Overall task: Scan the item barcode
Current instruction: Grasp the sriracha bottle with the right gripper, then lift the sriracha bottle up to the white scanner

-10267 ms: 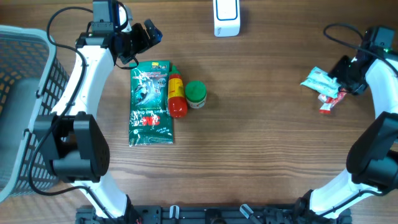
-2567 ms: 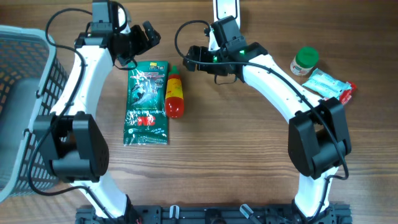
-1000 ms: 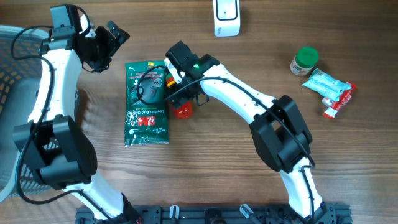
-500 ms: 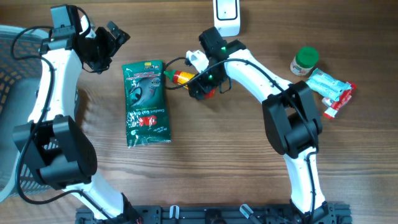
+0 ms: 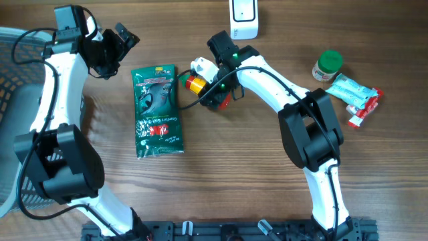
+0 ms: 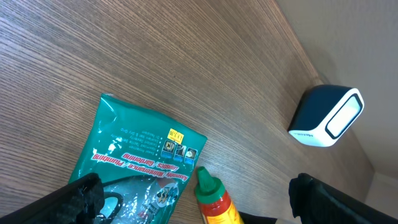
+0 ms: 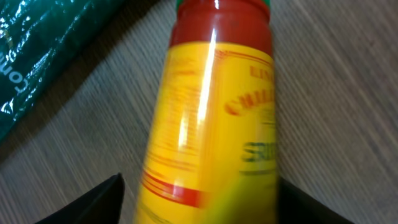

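Bottle (image 5: 196, 84) is between closing jaws of right gripper (image 5: 208, 88), just off the top right corner of packet (image 5: 157, 110), with open wood from there up to scanner (image 5: 243, 18) at the far edge. Jar (image 5: 328, 65) and sachets (image 5: 353, 94) lie well apart to the right and basket (image 5: 13, 80) at the far left; left gripper (image 5: 120, 41) hangs wide open up-left of packet, and table (image 5: 234, 167) shows bare wood across middle and near edge. Bottle label is yellow with blurred red writing, looks like "CHILLI"; packet print too small to read.
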Robot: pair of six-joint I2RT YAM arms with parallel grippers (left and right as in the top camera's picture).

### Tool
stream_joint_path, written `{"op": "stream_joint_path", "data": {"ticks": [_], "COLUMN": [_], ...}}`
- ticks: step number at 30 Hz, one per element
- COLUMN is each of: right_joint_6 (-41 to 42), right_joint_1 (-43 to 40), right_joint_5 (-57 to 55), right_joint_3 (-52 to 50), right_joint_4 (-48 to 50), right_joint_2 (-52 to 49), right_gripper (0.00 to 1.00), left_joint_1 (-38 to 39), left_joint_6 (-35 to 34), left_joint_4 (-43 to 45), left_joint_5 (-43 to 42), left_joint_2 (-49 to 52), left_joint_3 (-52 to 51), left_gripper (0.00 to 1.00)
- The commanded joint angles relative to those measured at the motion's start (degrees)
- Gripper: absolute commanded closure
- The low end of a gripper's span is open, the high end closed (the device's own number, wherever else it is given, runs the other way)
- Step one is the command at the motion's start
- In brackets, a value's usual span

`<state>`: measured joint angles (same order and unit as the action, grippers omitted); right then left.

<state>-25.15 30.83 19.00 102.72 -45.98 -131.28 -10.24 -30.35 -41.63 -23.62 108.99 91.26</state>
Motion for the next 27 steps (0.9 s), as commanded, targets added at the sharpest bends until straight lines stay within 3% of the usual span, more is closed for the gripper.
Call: {"op": "stream_joint_path", "data": {"ticks": [1, 4, 7, 14, 17, 20, 23, 26, 27], "right_joint_6": [3.7, 7.7, 11.2, 13.7, 13.7, 15.2, 25.1, 48.7, 51.4], "right_joint_1": [0.1, 0.1, -0.2, -1.0, -3.7, -10.2, -15.9, -20.4, -21.0], "right_joint_5": [0.4, 0.6, 4.7, 13.7, 27.1, 51.7, 73.0, 74.0, 74.0], "right_joint_3": [-0.8, -0.7, 0.8, 1.8, 1.8, 1.8, 1.8, 1.8, 1.8], "right_joint_4": [-0.7, -0.9, -2.3, -3.1, -3.1, -2.3, 3.7, 10.7, 12.1], "right_joint_2": [-2.0, -2.0, -2.0, 2.2, 7.1, 12.1, 13.1, 13.1, 13.1], "right_gripper": [0.28, 0.28, 0.4, 0.45, 0.46, 0.46, 0.43, 0.47, 0.48], "left_joint_1": [0.0, 0.0, 0.0, 0.0, 0.0, 0.0, 0.0, 0.0, 0.0], "left_joint_6": [-0.1, -0.1, -0.1, -0.1, -0.1, -0.1, -0.1, -0.1, -0.1], "left_joint_4": [0.0, 0.0, 0.0, 0.0, 0.0, 0.0, 0.0, 0.0, 0.0], "left_joint_5": [0.8, 0.8, 0.8, 0.8, 0.8, 0.8, 0.8, 0.8, 0.8], "left_joint_2": [-1.2, -1.2, -1.2, -1.2, -1.2, -1.2, -1.2, -1.2, -1.2], "left_joint_3": [1.3, 1.3, 1.3, 1.3, 1.3, 1.3, 1.3, 1.3, 1.3], "left_gripper": [0.0, 0.0, 0.0, 0.0, 0.0, 0.0, 0.0, 0.0, 0.0]}}
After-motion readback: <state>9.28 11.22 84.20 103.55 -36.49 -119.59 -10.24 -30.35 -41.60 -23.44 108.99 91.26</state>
